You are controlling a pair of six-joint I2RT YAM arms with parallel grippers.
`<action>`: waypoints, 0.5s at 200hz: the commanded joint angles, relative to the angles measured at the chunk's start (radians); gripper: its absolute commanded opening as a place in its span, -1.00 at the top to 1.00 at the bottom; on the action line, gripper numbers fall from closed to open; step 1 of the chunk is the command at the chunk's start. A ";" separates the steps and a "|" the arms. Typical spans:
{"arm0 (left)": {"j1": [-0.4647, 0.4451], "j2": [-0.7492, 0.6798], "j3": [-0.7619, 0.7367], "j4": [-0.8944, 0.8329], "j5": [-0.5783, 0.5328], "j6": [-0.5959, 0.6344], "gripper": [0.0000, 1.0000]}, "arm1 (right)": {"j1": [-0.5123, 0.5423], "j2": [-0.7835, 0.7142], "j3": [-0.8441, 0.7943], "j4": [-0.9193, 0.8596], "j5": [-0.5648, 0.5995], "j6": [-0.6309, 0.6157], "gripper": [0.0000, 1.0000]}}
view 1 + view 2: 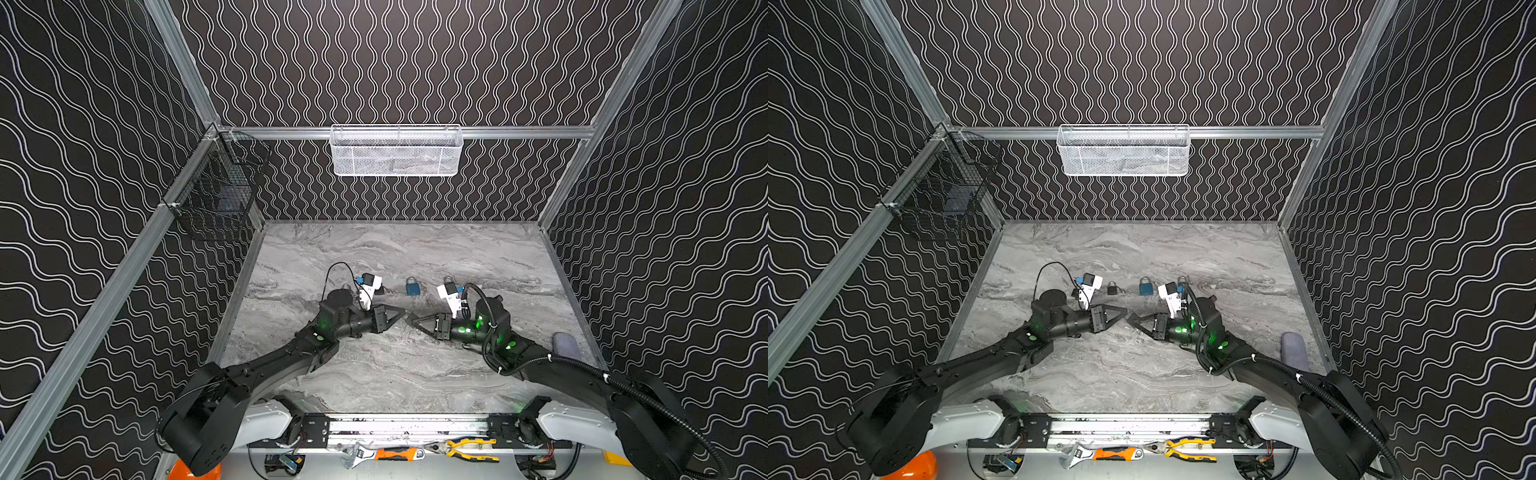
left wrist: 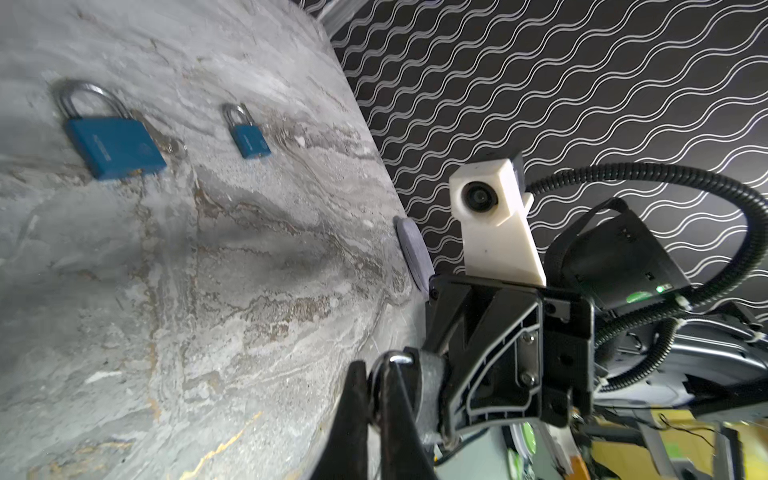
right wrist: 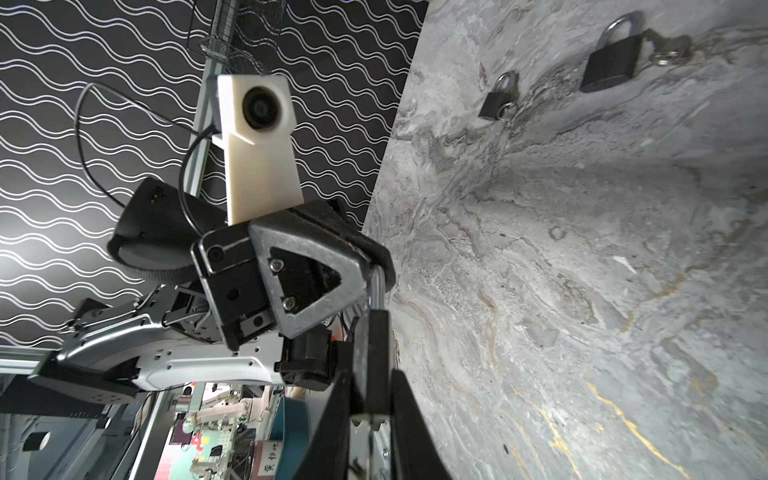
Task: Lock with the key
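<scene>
White mesh basket [image 1: 395, 151] hangs on the back rail; something pale grey lies in it, too blurred through the mesh to tell what. Black wire basket [image 1: 216, 187] is tied to the left rail with a dark bluish item [image 1: 226, 200] inside that I can't identify.

Grey marble-look tabletop [image 1: 374, 374]. Both grippers meet over mid-table, tip to tip. The right gripper [image 1: 409, 319] is opening around the body of the held black padlock [image 3: 374, 353]. The left gripper [image 1: 402, 312] is pressed together on that lock's silver shackle [image 3: 376, 286], so the lock is off the table between the two tools.

Four more locks lie flat in a row beyond the grippers:
- large blue padlock [image 2: 112, 141], with a key [image 2: 168, 143] touching its side
- small blue padlock [image 2: 247, 133], near it
- large black padlock [image 3: 609, 62], with keys [image 3: 667, 52] just beside it
- small black padlock [image 3: 494, 102], with a key ring [image 3: 508, 111] at its base

A lilac-grey pad [image 1: 564, 344] sits at the table's right edge.

Walls are black with white wavy lines, on an aluminium frame [image 1: 83, 332]. On the front ledge below the arm bases: adjustable wrench [image 1: 355, 455], orange-handled tool [image 1: 397, 454], yellow-handled pliers [image 1: 473, 449].
</scene>
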 commanded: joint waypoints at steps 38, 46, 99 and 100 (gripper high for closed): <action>0.015 0.048 0.018 0.013 0.038 -0.045 1.00 | 0.000 0.004 -0.029 0.160 0.025 -0.013 0.49; 0.016 0.051 0.017 0.017 0.040 -0.047 1.00 | -0.001 0.006 -0.032 0.165 0.023 -0.012 0.47; 0.028 0.043 0.004 0.045 0.040 -0.074 1.00 | -0.001 -0.031 -0.054 0.113 0.062 -0.030 0.09; 0.028 0.043 0.004 0.045 0.041 -0.074 1.00 | -0.001 -0.032 -0.055 0.113 0.063 -0.030 0.09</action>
